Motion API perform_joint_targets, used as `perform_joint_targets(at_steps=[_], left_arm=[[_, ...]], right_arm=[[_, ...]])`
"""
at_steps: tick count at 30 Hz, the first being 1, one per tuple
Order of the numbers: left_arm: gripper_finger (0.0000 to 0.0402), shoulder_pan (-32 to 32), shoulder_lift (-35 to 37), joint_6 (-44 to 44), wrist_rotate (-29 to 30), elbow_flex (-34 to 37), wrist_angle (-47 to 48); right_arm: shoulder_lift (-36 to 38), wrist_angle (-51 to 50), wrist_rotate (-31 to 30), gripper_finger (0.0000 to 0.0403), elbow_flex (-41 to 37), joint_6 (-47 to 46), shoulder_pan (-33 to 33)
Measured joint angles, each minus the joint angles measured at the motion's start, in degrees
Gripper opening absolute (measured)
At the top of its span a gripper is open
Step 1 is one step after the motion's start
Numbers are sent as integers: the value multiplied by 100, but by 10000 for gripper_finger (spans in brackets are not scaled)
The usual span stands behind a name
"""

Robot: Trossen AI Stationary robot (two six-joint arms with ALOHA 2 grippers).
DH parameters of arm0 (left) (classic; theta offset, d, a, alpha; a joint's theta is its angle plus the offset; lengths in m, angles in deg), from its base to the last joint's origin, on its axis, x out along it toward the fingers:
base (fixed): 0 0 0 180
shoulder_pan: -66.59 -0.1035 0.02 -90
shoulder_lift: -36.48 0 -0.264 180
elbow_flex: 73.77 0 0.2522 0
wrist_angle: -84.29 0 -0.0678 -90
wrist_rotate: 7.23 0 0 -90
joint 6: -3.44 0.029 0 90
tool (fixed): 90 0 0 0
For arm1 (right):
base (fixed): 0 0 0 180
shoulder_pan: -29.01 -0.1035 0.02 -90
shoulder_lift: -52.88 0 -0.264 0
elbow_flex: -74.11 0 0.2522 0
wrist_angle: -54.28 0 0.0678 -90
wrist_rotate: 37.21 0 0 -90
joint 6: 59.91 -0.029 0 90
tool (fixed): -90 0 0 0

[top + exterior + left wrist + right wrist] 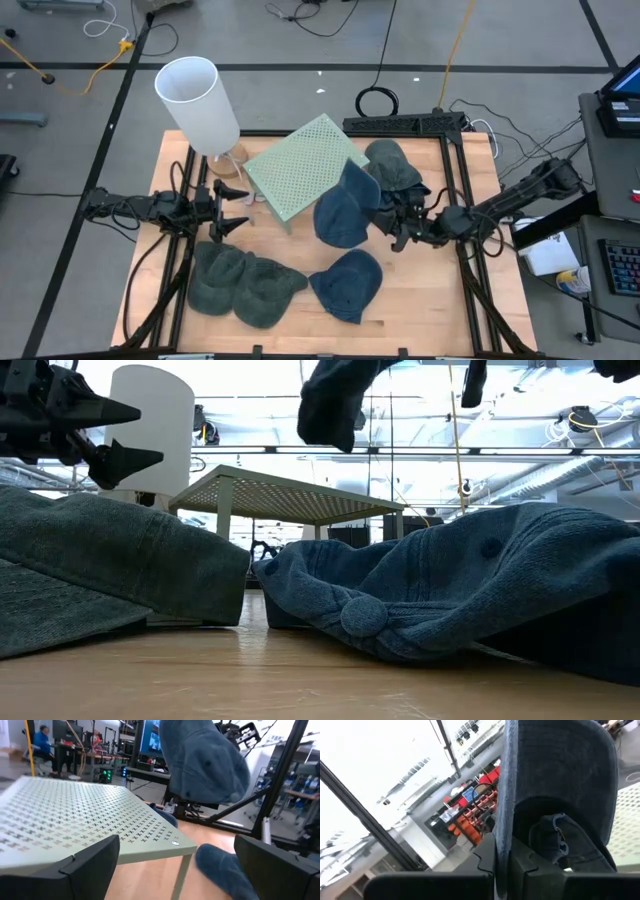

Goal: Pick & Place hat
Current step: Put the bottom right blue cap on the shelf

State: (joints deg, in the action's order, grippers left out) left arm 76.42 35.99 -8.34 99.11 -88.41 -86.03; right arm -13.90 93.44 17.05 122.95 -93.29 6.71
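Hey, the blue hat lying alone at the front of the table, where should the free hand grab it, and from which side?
Probably from above, at the brim edge of the blue hat. It lies flat on the table, crown slumped, so the thin brim pinches easiest. The left hand hovers open nearby; the right hand already holds another blue hat.

The right gripper [392,228] holds a cap [345,207] beside the perforated stand [303,165], another cap [349,284] lies on the table [420,300] below its fingers, and the left gripper [236,211] hangs opposite, fingers apart.
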Motion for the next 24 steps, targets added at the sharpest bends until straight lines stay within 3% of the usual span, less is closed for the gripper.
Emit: perform_joint_targets(at_steps=[11,16,24], left_arm=[[399,46,-289,-587,-117,-402,7],[399,146,-1113,-350,99,-1183,9],[399,243,-2855,-384,374,-3004,485]], right_arm=[[0,243,865,4,236,92,657],[0,79,1421,4,673,185,1055],[-2,-705,2093,4,1602,698,1613]])
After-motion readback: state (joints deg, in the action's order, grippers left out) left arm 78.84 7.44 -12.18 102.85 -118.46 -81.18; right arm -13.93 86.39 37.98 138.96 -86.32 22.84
